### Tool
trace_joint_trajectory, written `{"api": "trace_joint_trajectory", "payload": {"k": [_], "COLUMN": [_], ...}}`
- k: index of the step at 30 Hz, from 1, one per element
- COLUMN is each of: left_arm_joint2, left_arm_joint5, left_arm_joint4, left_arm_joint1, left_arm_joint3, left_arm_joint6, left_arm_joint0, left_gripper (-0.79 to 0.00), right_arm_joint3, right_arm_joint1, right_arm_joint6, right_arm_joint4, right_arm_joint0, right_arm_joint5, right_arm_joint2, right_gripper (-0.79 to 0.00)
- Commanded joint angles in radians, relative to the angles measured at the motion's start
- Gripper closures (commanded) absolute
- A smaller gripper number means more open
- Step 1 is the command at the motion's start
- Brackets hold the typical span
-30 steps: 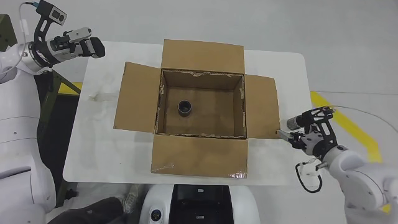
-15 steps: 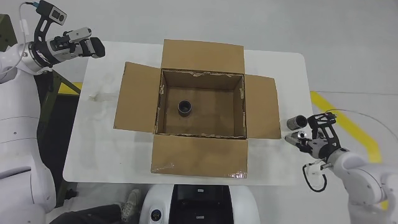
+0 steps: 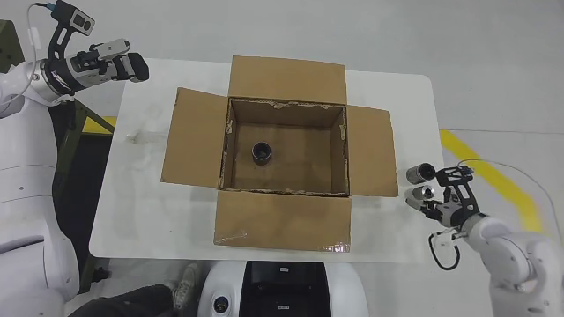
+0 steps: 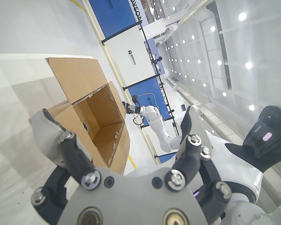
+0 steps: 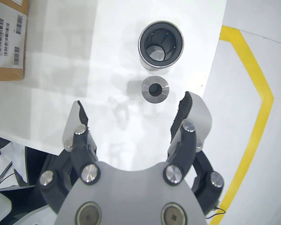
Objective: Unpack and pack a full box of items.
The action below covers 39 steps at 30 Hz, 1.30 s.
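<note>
left gripper [image 4: 117, 112] and right gripper [image 5: 133, 107] both released. sleeve [image 3: 420, 173] at lower right looks heavy, stiff, slick; pinch its outer wall.

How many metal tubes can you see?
3. A dark tube in the box; a large tube and a small tube on the table near the right gripper. Box walls might hide more.
</note>
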<state>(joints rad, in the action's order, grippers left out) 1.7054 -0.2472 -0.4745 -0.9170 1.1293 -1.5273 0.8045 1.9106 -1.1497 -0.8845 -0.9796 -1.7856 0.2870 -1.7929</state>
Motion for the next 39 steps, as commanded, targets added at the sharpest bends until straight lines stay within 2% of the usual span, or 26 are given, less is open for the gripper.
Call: {"api": "trace_joint_trajectory", "payload": {"k": [1, 2, 26, 30, 33, 39], "left_arm_joint2": [0.000, 0.000, 0.000, 0.000, 0.000, 0.000], "left_arm_joint5": [0.000, 0.000, 0.000, 0.000, 0.000, 0.000], "left_arm_joint4": [0.000, 0.000, 0.000, 0.000, 0.000, 0.000], "left_arm_joint1": [0.000, 0.000, 0.000, 0.000, 0.000, 0.000], "left_arm_joint3": [0.000, 0.000, 0.000, 0.000, 0.000, 0.000], "left_arm_joint6": [0.000, 0.000, 0.000, 0.000, 0.000, 0.000], "left_arm_joint0": [0.000, 0.000, 0.000, 0.000, 0.000, 0.000], "left_gripper": [-0.785, -0.785, -0.785, -0.785, -0.785, -0.785], "right_arm_joint3": [-0.018, -0.025, -0.192, -0.203, -0.206, -0.213], "right_arm_joint1": [0.001, 0.001, 0.010, 0.012, 0.014, 0.016], "right_arm_joint6": [0.012, 0.021, 0.135, 0.146, 0.153, 0.159], "right_arm_joint4": [-0.006, -0.010, -0.040, -0.039, -0.039, -0.043], "right_arm_joint0": [0.006, 0.009, 0.089, 0.091, 0.092, 0.101], "right_arm_joint5": [0.001, 0.000, 0.006, 0.007, 0.008, 0.007], "right_arm_joint2": [0.004, 0.006, 0.075, 0.077, 0.079, 0.087], "right_gripper": [-0.767, -0.785, -0.779, -0.668, -0.526, -0.459]}}
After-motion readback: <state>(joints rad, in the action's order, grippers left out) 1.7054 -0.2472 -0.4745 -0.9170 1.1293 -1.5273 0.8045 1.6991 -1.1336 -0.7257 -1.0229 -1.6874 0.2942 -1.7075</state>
